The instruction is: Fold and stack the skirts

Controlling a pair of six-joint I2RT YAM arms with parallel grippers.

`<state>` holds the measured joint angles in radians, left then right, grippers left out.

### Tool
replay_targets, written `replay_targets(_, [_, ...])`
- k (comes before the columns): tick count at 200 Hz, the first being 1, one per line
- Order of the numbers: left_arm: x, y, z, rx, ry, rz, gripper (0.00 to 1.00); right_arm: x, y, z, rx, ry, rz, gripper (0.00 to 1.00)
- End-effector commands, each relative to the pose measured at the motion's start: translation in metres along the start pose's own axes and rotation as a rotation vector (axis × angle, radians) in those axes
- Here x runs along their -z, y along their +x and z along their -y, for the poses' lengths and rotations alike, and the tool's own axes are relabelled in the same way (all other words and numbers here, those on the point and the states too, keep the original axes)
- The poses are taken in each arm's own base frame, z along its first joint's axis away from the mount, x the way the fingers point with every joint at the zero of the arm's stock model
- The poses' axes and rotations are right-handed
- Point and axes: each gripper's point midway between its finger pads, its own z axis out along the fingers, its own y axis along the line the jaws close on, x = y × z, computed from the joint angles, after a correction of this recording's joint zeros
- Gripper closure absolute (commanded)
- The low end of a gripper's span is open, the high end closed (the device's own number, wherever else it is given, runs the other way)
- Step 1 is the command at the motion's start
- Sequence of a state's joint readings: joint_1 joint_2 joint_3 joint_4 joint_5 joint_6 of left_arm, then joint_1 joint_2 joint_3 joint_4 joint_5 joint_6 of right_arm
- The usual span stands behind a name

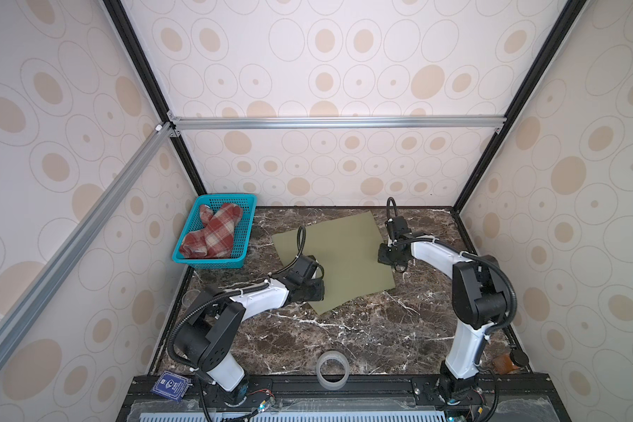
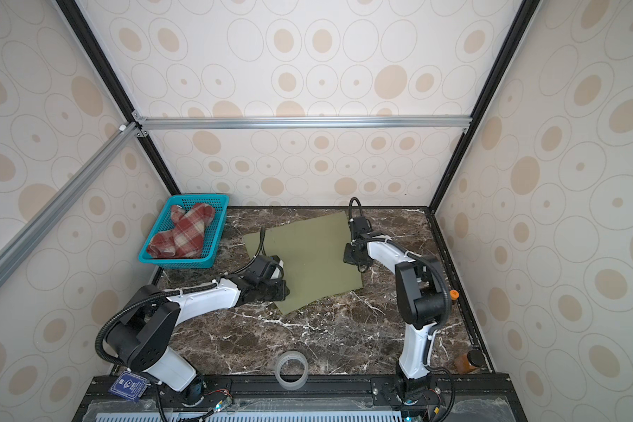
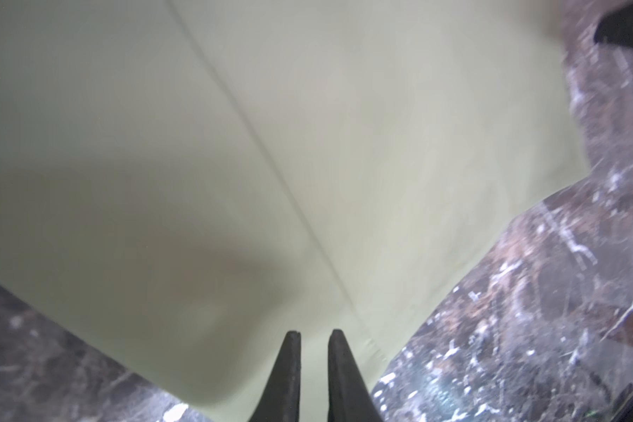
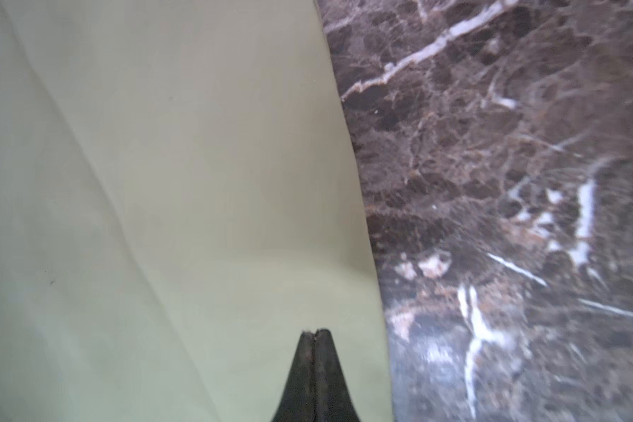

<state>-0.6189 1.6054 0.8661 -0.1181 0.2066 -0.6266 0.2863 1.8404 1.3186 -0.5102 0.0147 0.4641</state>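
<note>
The olive-green skirt is lying spread flat on the marbled counter, while the red-and-cream plaid skirt is sitting bunched in the teal basket at the far left corner. The left fingers are standing narrowly parted over the green cloth's near left edge, with nothing visibly gripped. The right fingers are pressing fully together just inside its right edge, with no cloth showing between them.

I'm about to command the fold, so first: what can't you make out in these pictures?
- Right claw: shut near the edge of the olive skirt; right wrist view cannot show whether fabric is caught; the wrist covers it in both top views.
- Left claw: slightly open over the skirt; contact unclear, left wrist view blurred.
- Plaid skirt: bunched in the basket; underside hidden.
</note>
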Motion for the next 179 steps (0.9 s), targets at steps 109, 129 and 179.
replay_targets(109, [-0.001, 0.011, -0.038, -0.073, -0.104, -0.047, 0.85, 0.011, 0.088, 0.026, -0.092, -0.024, -0.124, 1.00])
replay_targets(129, [-0.005, 0.025, -0.045, -0.051, -0.103, -0.065, 0.85, 0.005, 0.082, 0.025, -0.088, -0.015, -0.119, 1.00])
replay_targets(179, [-0.011, 0.046, -0.043, 0.010, -0.066, -0.088, 0.85, -0.015, 0.070, 0.034, -0.092, 0.015, -0.131, 1.00])
